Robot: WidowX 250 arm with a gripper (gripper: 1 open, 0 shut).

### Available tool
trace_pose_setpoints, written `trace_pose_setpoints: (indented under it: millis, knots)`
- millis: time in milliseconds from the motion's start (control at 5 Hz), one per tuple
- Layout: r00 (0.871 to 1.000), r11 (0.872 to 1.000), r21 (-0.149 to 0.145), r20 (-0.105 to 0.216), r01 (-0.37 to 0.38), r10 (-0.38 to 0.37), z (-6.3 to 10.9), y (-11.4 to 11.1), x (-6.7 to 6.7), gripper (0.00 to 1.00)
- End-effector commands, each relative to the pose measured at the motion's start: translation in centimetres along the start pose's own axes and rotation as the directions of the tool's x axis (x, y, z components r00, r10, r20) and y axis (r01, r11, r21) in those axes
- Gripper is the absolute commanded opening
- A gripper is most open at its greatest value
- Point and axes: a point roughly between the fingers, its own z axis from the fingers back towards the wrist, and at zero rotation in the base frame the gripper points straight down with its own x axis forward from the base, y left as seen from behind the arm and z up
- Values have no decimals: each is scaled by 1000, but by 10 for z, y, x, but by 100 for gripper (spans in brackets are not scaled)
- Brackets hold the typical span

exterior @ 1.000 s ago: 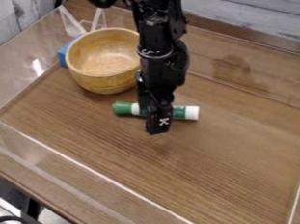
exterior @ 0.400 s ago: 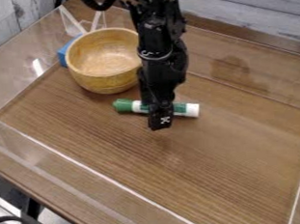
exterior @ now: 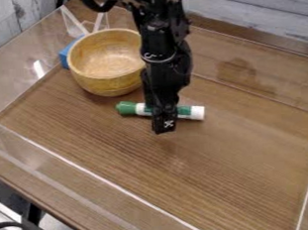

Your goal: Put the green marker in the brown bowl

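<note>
- Pincer: pointed straight down over the marker's middle, jaws wide and gripping nothing, apparently placed to straddle it before closing.
- Marker: one, green with white end, flat on the tabletop near its centre, lying crosswise, so a top-down grasp suits it.
- Bowl: one, tan wood, upright and empty, towards the far left corner, close beside the marker.
- Blue object: one, behind the bowl.
</note>
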Motion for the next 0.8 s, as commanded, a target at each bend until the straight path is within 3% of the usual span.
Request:
trace_pose_setpoints:
  millis: [0, 200, 400, 600]
  knots:
    - [1000, 1000, 8, 15, 0, 0, 4, -2, 1, 100]
    - [1000, 1000, 6, 19, -2, 2, 3, -4, 1, 100]
    - [1000, 1000, 6, 28, 2, -2, 1, -3, 2, 0]
    - [1000, 1000, 4, 27, -4, 4, 3, -2, 1, 0]
